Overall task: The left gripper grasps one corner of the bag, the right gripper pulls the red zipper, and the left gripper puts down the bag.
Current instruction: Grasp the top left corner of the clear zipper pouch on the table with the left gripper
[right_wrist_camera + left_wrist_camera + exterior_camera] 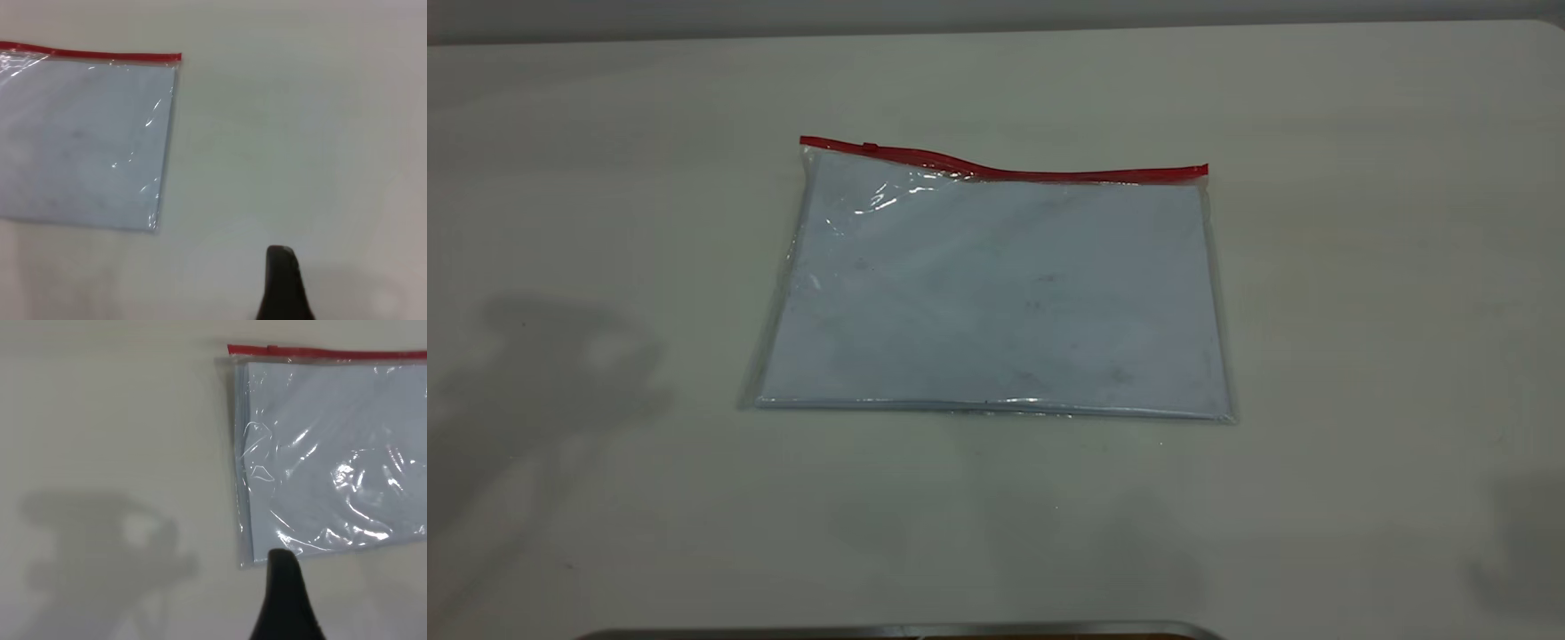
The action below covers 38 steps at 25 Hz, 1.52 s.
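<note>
The bag (996, 284) lies flat on the table (1360, 267), with white paper inside it. The red zipper (1005, 167) runs along the bag's far long edge (it bends up a little near the middle). Its tiny slider sits close to the corner of the bag (807, 144) on the left arm's side. The left pincer (283, 587) hangs high above the table, not touching the bag. The right pincer (281, 280) hangs over bare table, well apart from the bag. I cannot tell if either pincer is apart or together.
</note>
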Tool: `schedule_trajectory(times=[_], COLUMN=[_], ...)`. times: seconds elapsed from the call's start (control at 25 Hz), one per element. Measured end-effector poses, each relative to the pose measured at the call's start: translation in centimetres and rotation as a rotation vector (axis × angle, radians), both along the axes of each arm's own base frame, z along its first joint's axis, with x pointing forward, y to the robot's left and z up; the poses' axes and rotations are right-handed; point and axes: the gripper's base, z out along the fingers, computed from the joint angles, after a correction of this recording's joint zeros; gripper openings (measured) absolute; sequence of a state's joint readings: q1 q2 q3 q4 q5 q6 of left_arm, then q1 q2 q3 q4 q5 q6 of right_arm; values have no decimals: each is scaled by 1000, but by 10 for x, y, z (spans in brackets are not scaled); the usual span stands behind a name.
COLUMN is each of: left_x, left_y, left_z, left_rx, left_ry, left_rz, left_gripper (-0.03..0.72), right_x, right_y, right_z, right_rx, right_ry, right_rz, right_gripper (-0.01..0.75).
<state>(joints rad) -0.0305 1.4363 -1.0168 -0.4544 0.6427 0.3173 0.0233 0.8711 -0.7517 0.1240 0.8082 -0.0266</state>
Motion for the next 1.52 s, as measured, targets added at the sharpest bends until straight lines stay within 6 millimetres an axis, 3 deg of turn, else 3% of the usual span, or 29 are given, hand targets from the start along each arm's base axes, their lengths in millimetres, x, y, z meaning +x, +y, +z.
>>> schedule_trajectory(times=[0.2,0.36,0.56,0.72,0.84,1.12,1.52], left_x=[66,107,142,164,174,177,181], left_y=[-5,-7,-3,14,22,13,2], left_z=[-41,-72,-102,-120,-141,-200,-240], left_rx=[6,10,-5,-45,-76,-148,-285], left_ry=[83,124,177,189,182,183,76], left_rz=[-92,-129,-151,-145,-210,-351,-398], left_gripper=[588,588,588,588,588,588,588], right_x=[43,75,106,121,127,140,160], right_y=[0,0,1,1,1,9,48], right_z=[-19,-34,-53,-68,-77,-96,-128], right_rx=[-18,-34,-65,-74,-79,-72,-37], right_ry=[18,66,124,145,154,153,180], right_rz=[2,15,48,53,56,115,273], right_gripper=[576,576,576,576,576,576,576])
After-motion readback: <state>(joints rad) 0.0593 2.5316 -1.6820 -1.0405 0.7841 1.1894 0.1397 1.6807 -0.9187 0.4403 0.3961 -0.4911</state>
